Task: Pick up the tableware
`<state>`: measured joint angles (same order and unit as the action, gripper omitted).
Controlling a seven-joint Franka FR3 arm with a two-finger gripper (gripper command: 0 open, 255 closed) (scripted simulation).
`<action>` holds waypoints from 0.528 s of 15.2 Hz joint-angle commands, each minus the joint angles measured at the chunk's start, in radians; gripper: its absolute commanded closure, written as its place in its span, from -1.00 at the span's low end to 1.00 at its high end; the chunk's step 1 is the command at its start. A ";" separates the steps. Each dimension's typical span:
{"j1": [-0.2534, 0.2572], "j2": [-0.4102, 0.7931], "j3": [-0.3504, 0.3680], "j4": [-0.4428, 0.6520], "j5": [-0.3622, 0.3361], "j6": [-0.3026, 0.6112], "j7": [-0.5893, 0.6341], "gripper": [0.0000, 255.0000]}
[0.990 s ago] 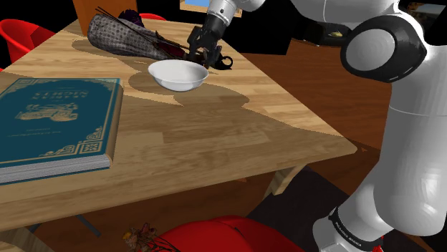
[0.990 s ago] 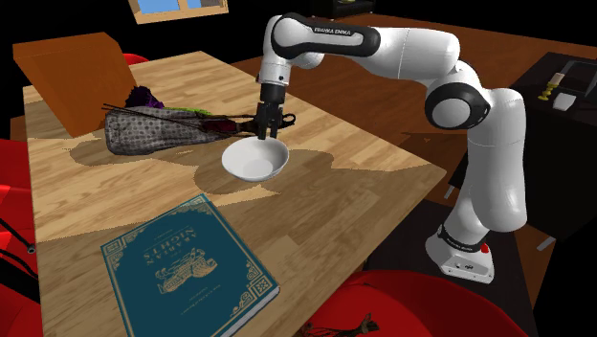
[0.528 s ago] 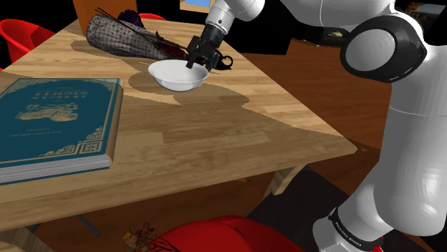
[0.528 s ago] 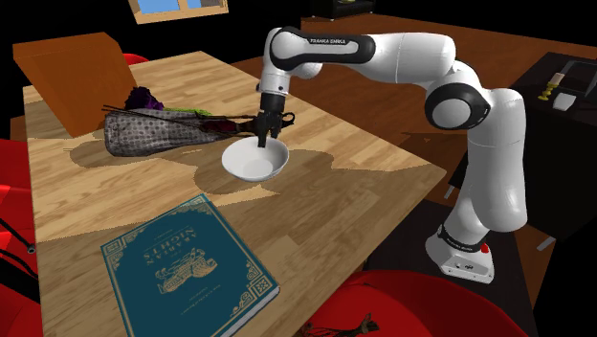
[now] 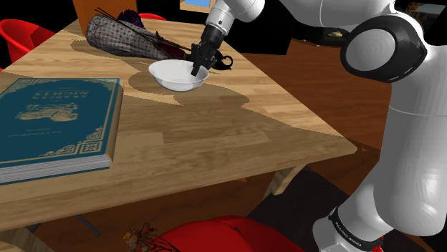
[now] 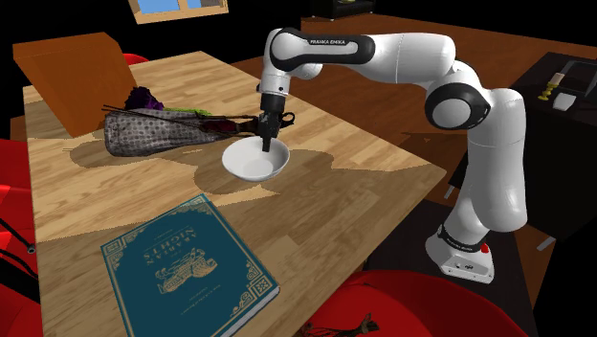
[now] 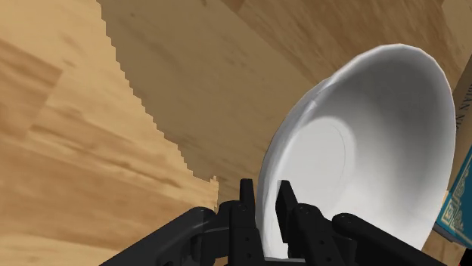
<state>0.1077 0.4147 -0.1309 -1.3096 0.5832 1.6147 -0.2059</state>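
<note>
In the shoulder view, the white bowl (image 5: 175,74) sits on the far part of the wooden table (image 5: 215,136), just in front of a grey patterned pouch (image 5: 118,36) with dark sticks poking out of it. The gripper (image 5: 196,70) comes down onto the bowl's rim on the view's right, one finger inside the bowl and one outside. A teal book (image 5: 54,122) lies flat at the view's left, well apart from the bowl. The white arm (image 5: 390,107) rises at the right, and a red chair (image 5: 215,236) shows at the bottom edge.

In the second exterior view, the bowl (image 6: 249,165) rests near the middle of the table (image 6: 364,163), with the pouch (image 6: 153,132) just beside it on the view's left. The gripper (image 6: 265,148) points straight down at the bowl's far rim. The book (image 6: 187,273) lies nearer the camera. A brown box (image 6: 72,62) stands behind the pouch.

In the wrist view, the two black fingers (image 7: 246,202) stand close together, with the bowl's thin rim pinched between them. The gripper (image 7: 265,199) is clamped on the bowl (image 7: 363,136), whose hollow opens to one side of the fingers. The table (image 7: 113,113) lies beyond, partly in shadow, and a corner of the book (image 7: 456,208) shows past the bowl.
</note>
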 commanded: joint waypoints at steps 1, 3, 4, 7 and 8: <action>0.000 0.001 0.000 -0.002 -0.001 0.000 0.000 1.00; 0.000 0.004 0.000 0.018 -0.002 -0.015 0.010 1.00; -0.002 0.006 0.000 0.034 -0.002 -0.027 0.016 1.00; -0.007 0.012 0.001 0.082 -0.002 -0.064 0.036 1.00; -0.008 0.015 0.001 0.099 -0.001 -0.077 0.042 1.00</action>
<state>0.1014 0.4266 -0.1300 -1.2306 0.5814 1.5530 -0.1712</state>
